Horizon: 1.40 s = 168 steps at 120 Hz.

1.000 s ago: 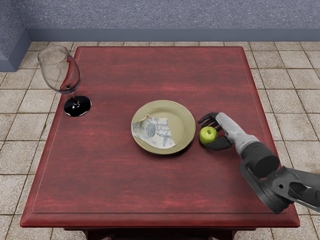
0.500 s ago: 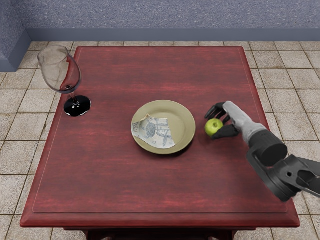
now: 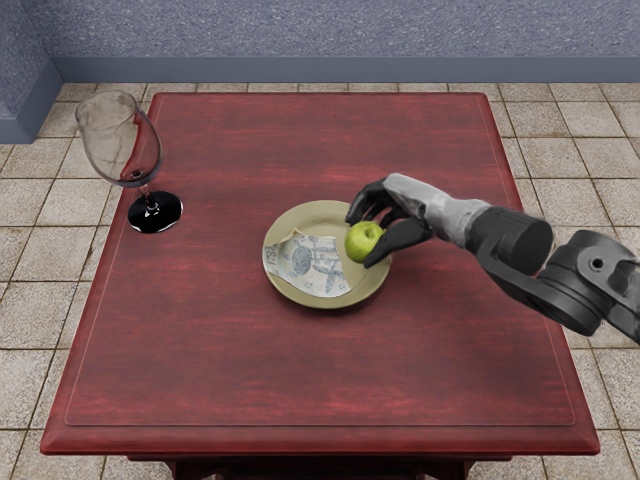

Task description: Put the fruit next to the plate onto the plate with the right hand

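Green apple (image 3: 364, 240) in the right hand's (image 3: 393, 212) grip, and it sits over the plate's (image 3: 330, 213) right side, just inside the rim. The arm (image 3: 510, 250) reaches in from the right edge, forearm stretched leftward and low across the table (image 3: 300, 370), wrist bent so the palm faces the plate. Dark fingers (image 3: 362, 203) curl over the top and far side of the apple, thumb (image 3: 397, 240) pressing from the near side, so it's a closed grasp on the fruit. The apple is small, round, yellow-green, with a bright highlight. Whether it rests on the plate or hangs just above it, I can't tell. A crumpled banknote (image 3: 305, 265) lies on the plate's left half, just beside the apple. A wine glass (image 3: 122, 145) stands well apart at the far left.
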Each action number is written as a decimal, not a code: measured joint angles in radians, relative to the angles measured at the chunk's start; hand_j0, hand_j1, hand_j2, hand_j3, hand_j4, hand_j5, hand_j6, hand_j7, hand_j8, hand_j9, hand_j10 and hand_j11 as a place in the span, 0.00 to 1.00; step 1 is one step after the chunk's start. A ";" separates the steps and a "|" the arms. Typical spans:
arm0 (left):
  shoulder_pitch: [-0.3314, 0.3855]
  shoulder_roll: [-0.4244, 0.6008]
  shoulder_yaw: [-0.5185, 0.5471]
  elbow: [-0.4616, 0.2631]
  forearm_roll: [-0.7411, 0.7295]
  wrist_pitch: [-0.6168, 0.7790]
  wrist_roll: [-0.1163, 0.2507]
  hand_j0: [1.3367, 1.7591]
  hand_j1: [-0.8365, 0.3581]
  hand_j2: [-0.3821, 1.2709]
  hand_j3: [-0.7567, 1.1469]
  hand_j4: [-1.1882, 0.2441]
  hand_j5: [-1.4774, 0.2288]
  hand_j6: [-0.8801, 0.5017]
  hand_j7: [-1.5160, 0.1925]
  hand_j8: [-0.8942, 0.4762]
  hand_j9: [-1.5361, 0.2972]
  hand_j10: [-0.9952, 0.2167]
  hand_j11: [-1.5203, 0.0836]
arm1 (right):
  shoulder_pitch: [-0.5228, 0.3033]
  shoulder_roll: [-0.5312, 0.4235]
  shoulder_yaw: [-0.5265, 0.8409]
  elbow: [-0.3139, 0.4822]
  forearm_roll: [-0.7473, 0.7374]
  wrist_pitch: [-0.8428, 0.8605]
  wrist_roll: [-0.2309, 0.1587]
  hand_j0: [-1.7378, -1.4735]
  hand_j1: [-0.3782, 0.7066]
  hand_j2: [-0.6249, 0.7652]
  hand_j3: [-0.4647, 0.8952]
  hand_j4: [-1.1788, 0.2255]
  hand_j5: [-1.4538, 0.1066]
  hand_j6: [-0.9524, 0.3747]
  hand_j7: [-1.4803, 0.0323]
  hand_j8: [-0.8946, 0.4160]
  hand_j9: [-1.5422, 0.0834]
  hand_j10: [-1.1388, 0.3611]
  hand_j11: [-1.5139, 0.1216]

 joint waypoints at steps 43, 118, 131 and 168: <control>0.000 0.000 0.000 0.000 0.000 0.000 0.000 0.76 0.75 0.26 0.40 0.66 0.68 0.46 0.70 0.47 0.66 0.62 0.75 | 0.021 0.137 0.011 -0.033 0.004 0.053 -0.002 0.30 0.68 0.80 0.34 0.35 0.29 0.34 0.36 0.40 0.35 0.40 0.34; 0.001 0.000 0.000 0.000 0.000 0.000 0.000 0.76 0.75 0.26 0.40 0.66 0.68 0.46 0.70 0.47 0.66 0.62 0.75 | 0.023 -0.032 0.200 -0.101 0.563 0.451 0.002 0.30 0.14 0.46 0.34 0.76 0.84 0.64 0.88 0.61 0.86 0.69 0.84; 0.000 0.000 0.000 0.000 0.000 0.000 0.000 0.76 0.75 0.26 0.40 0.66 0.68 0.46 0.70 0.47 0.66 0.62 0.75 | 0.012 -0.133 0.223 -0.173 0.813 0.606 -0.002 0.30 0.11 0.45 0.34 0.78 0.86 0.66 0.91 0.63 0.88 0.71 0.86; 0.000 0.000 0.000 0.000 0.000 0.000 0.000 0.76 0.75 0.26 0.40 0.66 0.68 0.46 0.70 0.47 0.66 0.62 0.75 | -0.062 -0.349 0.222 -0.258 1.141 0.687 -0.007 0.30 0.07 0.45 0.34 0.81 0.90 0.69 0.94 0.65 0.91 0.73 0.89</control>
